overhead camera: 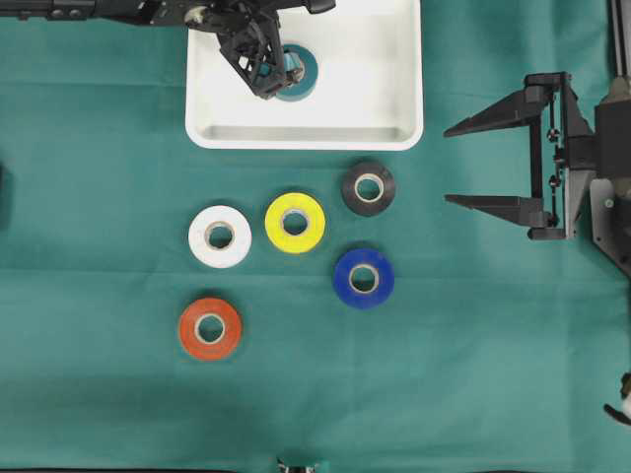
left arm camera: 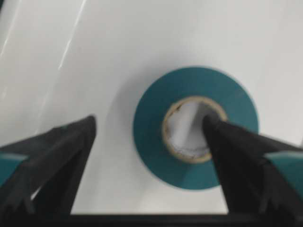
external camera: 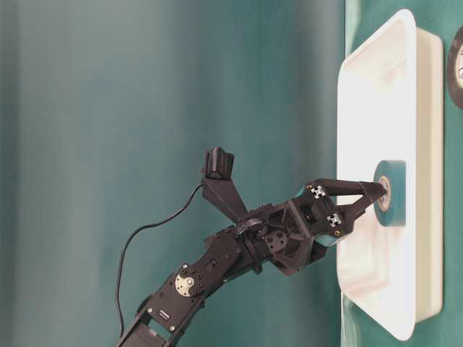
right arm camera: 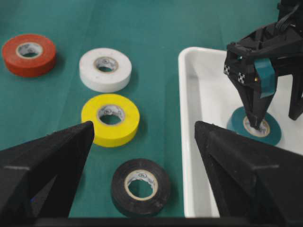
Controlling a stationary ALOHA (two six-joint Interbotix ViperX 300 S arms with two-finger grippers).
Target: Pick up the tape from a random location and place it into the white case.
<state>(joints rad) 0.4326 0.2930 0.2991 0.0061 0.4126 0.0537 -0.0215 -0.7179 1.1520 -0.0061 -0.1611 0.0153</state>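
Observation:
A teal tape roll (overhead camera: 302,71) (left arm camera: 156,142) lies flat on the floor of the white case (overhead camera: 306,136) (right arm camera: 189,142). My left gripper (overhead camera: 276,79) (left arm camera: 149,122) hangs over it, open. One finger reaches into the roll's cardboard core and the other stands well outside the ring, so nothing is clamped. My right gripper (overhead camera: 449,165) (right arm camera: 144,126) hovers open over the green cloth to the right of the case, holding nothing. In the right wrist view the black tape roll (right arm camera: 141,187) lies below and between its fingers.
Several more rolls lie on the cloth in front of the case: black (overhead camera: 368,187), yellow (overhead camera: 295,223), white (overhead camera: 219,236), blue (overhead camera: 364,279) and red (overhead camera: 209,328). The case sits at the far edge of the table.

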